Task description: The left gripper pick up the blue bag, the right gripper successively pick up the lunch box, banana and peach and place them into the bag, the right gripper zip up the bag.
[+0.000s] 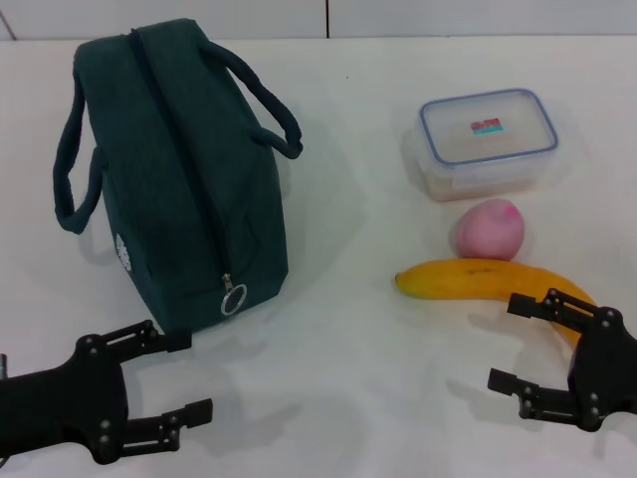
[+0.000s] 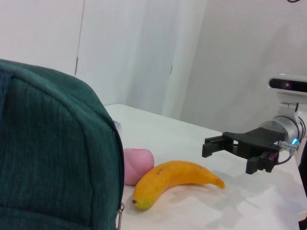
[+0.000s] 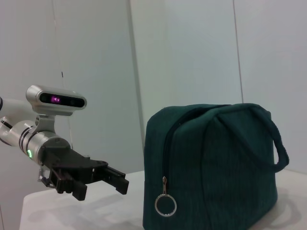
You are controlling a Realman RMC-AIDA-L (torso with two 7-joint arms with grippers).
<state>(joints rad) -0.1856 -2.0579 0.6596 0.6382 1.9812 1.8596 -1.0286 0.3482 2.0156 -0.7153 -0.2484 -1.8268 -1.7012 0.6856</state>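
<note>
Now the left tool (image 1: 164,378), spread wide and holding nothing, waits near-left of the blue bag (image 1: 184,169) on the counter (image 1: 348,378); it should probably approach a handle (image 1: 75,174) squarely. Right tool (image 1: 528,344) idles open beside the banana (image 1: 478,279).

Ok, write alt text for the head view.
A zipped blue bag stands on a white table opposite a lunch box, peach and banana. The left gripper and right gripper hover open at the near edge.
</note>
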